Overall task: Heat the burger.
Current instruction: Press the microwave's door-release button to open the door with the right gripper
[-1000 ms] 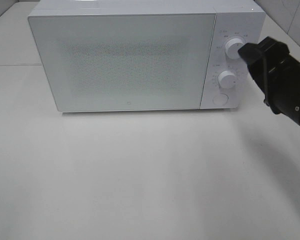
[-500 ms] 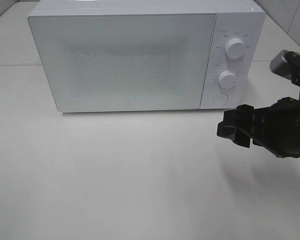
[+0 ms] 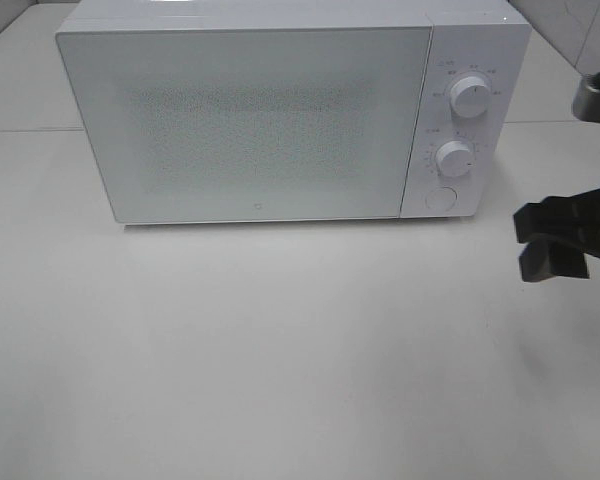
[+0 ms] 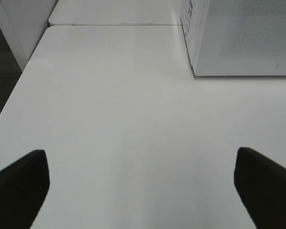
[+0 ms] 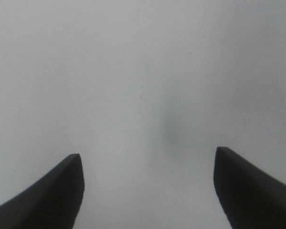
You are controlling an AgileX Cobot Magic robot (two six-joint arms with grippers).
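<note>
The burger is not in view. A white microwave [image 3: 250, 120] stands at the back of the table with its door shut; two white knobs [image 3: 470, 97] and a round button sit on its right panel. It also shows in the left wrist view [image 4: 243, 38]. My right gripper [image 3: 550, 243] is open and empty, low over the table to the right of the microwave; in the right wrist view [image 5: 148, 191] it faces bare table. My left gripper [image 4: 143, 191] is open and empty over the table, left of the microwave, out of the exterior view.
The white table [image 3: 280, 350] spreads in front of the microwave. Its left edge [image 4: 19, 81] drops to a dark floor. A seam between table sections runs behind the microwave's left side [image 4: 114, 25].
My right gripper has left the upper knob, dropped down and pulled back to the right, away from the microwave. The microwave door stays shut.
</note>
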